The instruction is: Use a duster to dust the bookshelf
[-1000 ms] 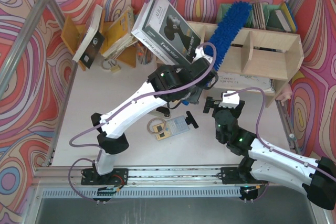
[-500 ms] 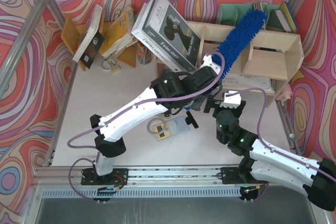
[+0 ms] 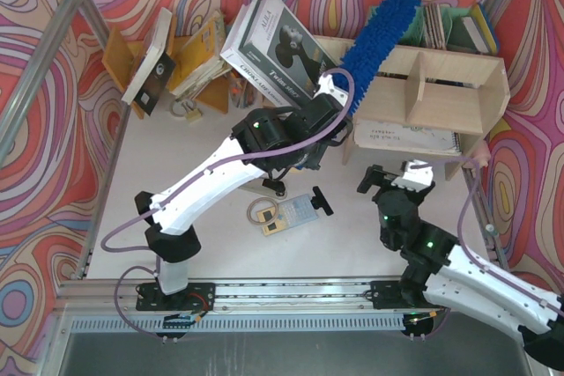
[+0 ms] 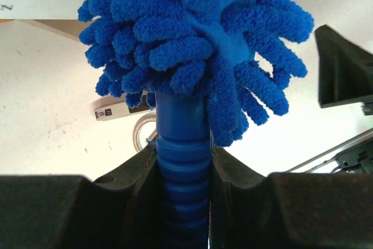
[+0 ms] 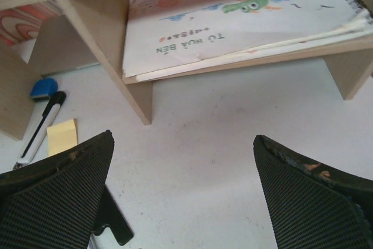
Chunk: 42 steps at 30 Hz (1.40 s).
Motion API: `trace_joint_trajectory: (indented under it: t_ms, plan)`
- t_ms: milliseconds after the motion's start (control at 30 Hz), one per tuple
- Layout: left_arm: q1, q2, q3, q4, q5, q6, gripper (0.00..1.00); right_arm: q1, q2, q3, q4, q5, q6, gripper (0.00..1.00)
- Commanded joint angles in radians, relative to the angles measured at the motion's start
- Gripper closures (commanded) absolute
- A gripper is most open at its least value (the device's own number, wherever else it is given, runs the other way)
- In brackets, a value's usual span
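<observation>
The duster [image 3: 377, 37], a long bright-blue fluffy wand, slants up and to the right over the left end of the bookshelf's [image 3: 441, 99] top board. My left gripper [image 3: 330, 94] is shut on its ribbed blue handle [image 4: 183, 161], just below the fluffy head [image 4: 192, 33], which fills the left wrist view. The bookshelf is pale plywood with two tiers, and one of its uprights [image 5: 116, 45] shows in the right wrist view. My right gripper [image 3: 393, 178] hangs open and empty over the table in front of the shelf, its fingers [image 5: 58, 190] wide apart.
A picture book [image 5: 233, 16] lies on the lower shelf. A big black-and-white book [image 3: 278, 46] leans left of the shelf, beside an orange rack [image 3: 123, 55] of books. A tape roll [image 3: 262, 211], card [image 3: 295, 210], black clip [image 3: 322, 202], marker [image 5: 41, 123] and yellow note [image 5: 61, 135] lie on the table.
The duster swung right across the shelf top, then back left and higher. The left arm drew back to the left. The right arm shifted right, away from the left wrist, still open.
</observation>
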Motion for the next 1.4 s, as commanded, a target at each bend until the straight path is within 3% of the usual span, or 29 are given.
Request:
trace_joint_trajectory:
  t_ms: [0,200,367,467,700,1000,1367]
  plan:
    - [0.001,0.052,0.045,0.038,0.025,0.025,1.0,-0.007,-0.094,0.037,-0.302,0.102,0.237,0.09]
    - [-0.018,0.111,0.082,0.041,0.114,0.033,1.0,-0.007,-0.131,0.042,-0.469,0.211,0.417,0.09]
    - [-0.066,0.126,0.089,0.056,0.131,0.054,1.0,-0.007,-0.079,0.099,-0.796,0.283,0.776,0.09]
    - [-0.089,0.123,0.09,0.064,0.111,0.074,1.0,-0.007,-0.047,0.112,-0.903,0.296,0.919,0.1]
    - [-0.164,0.063,0.07,0.103,0.04,0.147,1.0,-0.007,-0.011,0.117,-0.913,0.305,0.947,0.1]
    - [-0.214,-0.068,-0.11,0.276,-0.118,0.234,1.0,-0.007,-0.024,0.111,-0.923,0.312,0.966,0.1]
    - [-0.128,0.111,0.124,0.205,-0.051,0.279,1.0,-0.007,-0.048,0.097,-0.934,0.313,0.994,0.1]
